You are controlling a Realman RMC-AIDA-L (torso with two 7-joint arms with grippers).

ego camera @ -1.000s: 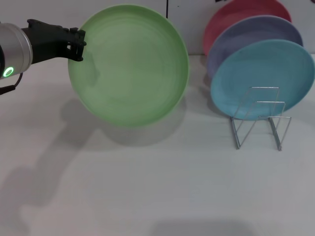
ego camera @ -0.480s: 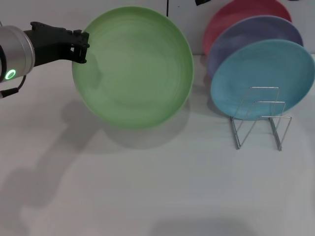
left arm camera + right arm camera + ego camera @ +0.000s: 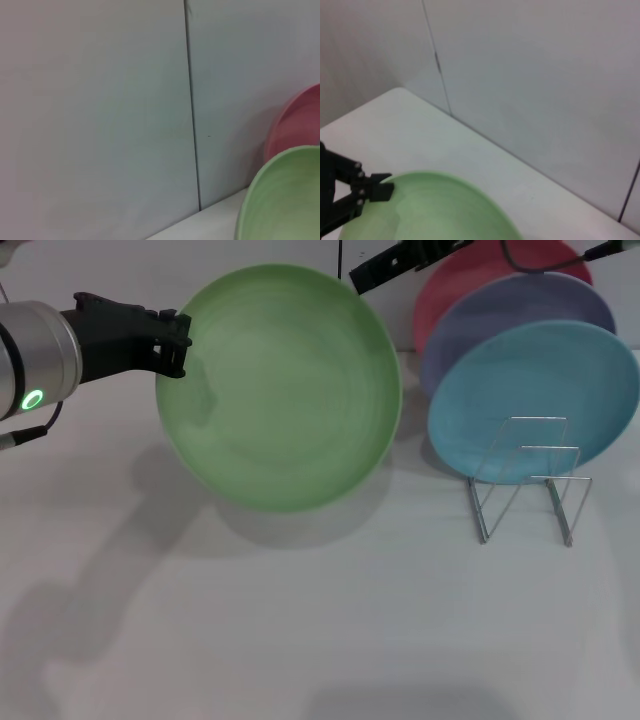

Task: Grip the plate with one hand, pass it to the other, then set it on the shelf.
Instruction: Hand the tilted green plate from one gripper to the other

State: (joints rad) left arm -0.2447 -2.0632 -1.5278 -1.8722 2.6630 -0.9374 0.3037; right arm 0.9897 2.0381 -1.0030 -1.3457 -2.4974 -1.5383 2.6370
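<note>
White table (image 3: 300, 640), grey wall behind. Left gripper (image 3: 178, 343) clamped on light-green plate (image 3: 285, 390) rim, holding it upright above the table, left of shelf (image 3: 525, 480). Right gripper (image 3: 365, 278) near plate's top edge; jaw state unclear.

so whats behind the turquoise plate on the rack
A lavender plate stands right behind the turquoise plate, and a pink plate behind that. Only their upper parts show; the rest, and the rack wires there, are covered.

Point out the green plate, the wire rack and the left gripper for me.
green plate (image 3: 285, 390), head view, centre of its face
wire rack (image 3: 525, 485), head view, front upright loop
left gripper (image 3: 178, 340), head view, fingertips at the plate's rim
</note>
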